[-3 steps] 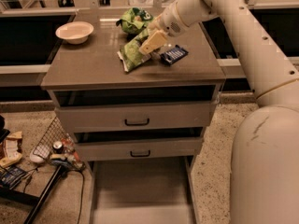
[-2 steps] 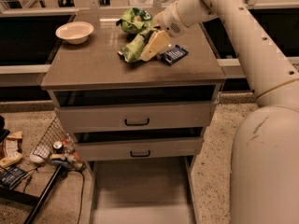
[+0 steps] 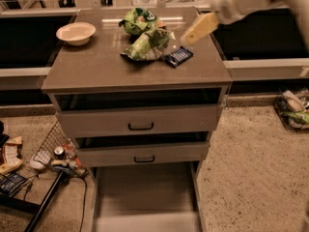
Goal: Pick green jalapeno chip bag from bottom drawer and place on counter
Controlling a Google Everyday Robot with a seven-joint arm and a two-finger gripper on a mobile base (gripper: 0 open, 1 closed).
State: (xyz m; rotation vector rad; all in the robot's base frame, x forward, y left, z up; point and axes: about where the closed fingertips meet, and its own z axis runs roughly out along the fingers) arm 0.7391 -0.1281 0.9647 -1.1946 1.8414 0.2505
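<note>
Your gripper (image 3: pixel 200 28) hangs over the counter's (image 3: pixel 96 66) right side, empty. The green jalapeno chip bag (image 3: pixel 147 45) lies on the counter, down-left of it and apart, its long axis slanting toward the gripper. Whether the gripper is open or closed, you cannot tell.

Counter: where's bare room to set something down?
Free: the front strip of the counter along its whole width, and the patch between the bowl and the chip bag. Crowded: back centre, where the bright green bag, chip bag and dark blue packet cluster, with the gripper hovering just above the packet. The bottom drawer floor is bare too.
</note>
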